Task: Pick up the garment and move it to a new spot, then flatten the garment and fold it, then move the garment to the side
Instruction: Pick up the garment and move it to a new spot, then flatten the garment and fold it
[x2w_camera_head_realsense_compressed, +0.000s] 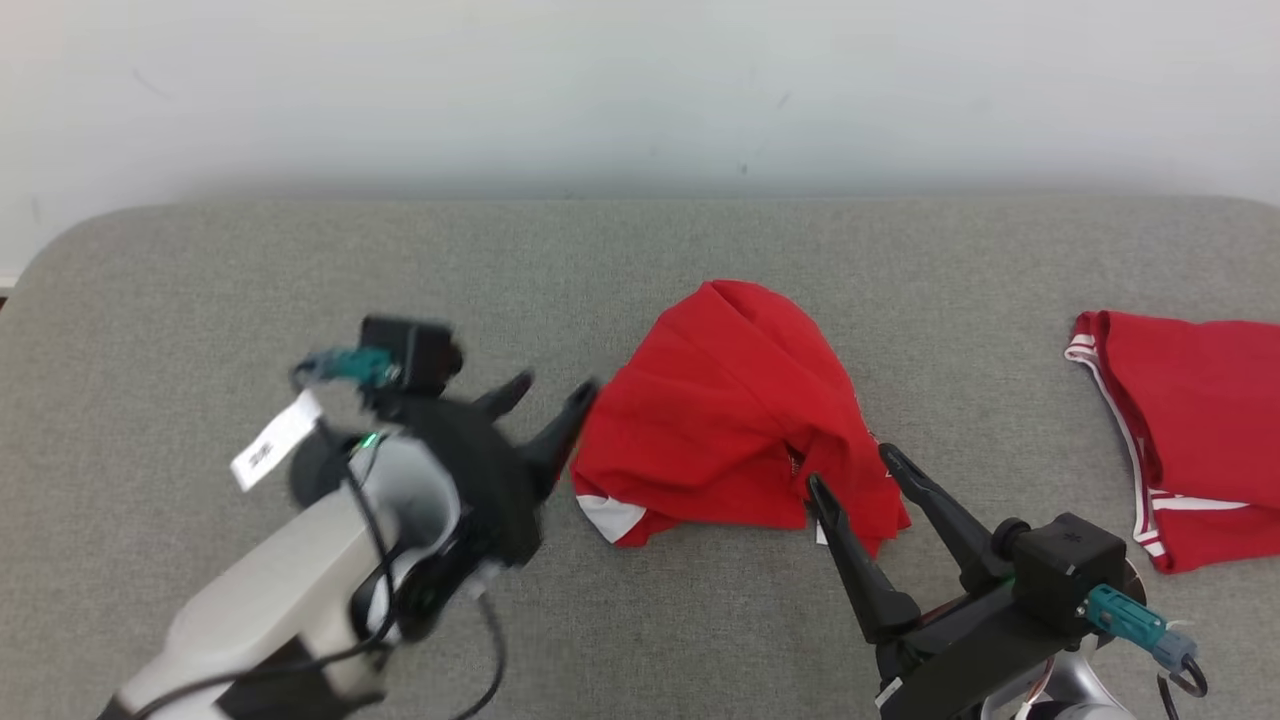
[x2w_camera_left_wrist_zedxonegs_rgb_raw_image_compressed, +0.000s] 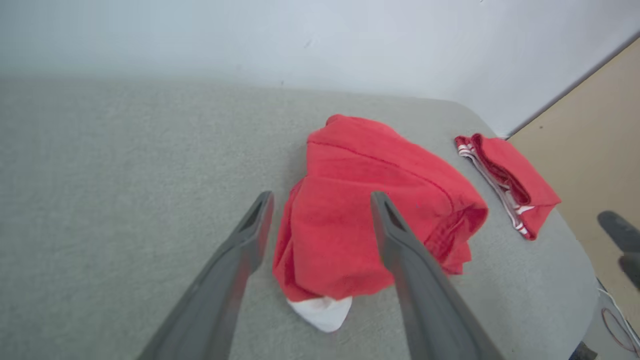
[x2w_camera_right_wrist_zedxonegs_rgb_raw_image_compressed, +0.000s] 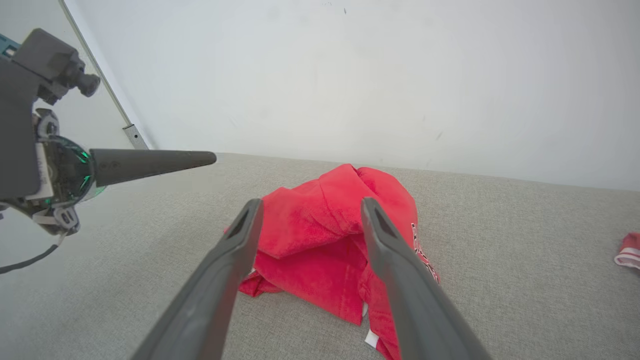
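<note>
A crumpled red garment (x2w_camera_head_realsense_compressed: 725, 415) with white trim lies in a heap at the middle of the grey padded surface (x2w_camera_head_realsense_compressed: 200, 280). My left gripper (x2w_camera_head_realsense_compressed: 555, 392) hovers at its left edge, open and holding nothing; the left wrist view has the garment (x2w_camera_left_wrist_zedxonegs_rgb_raw_image_compressed: 360, 210) between and beyond the spread fingers (x2w_camera_left_wrist_zedxonegs_rgb_raw_image_compressed: 250, 235). My right gripper (x2w_camera_head_realsense_compressed: 852, 470) stands open over the heap's near right corner, empty. Past its own fingers (x2w_camera_right_wrist_zedxonegs_rgb_raw_image_compressed: 240, 240), the right wrist view takes in the garment (x2w_camera_right_wrist_zedxonegs_rgb_raw_image_compressed: 330, 235) and the left gripper's finger (x2w_camera_right_wrist_zedxonegs_rgb_raw_image_compressed: 150, 162) at upper left.
A second red garment (x2w_camera_head_realsense_compressed: 1190, 420) with white stripes lies folded at the surface's right edge, also visible in the left wrist view (x2w_camera_left_wrist_zedxonegs_rgb_raw_image_compressed: 505, 180). A pale wall (x2w_camera_head_realsense_compressed: 640, 90) runs behind the surface. Beige floor (x2w_camera_left_wrist_zedxonegs_rgb_raw_image_compressed: 600, 150) lies beyond the right end.
</note>
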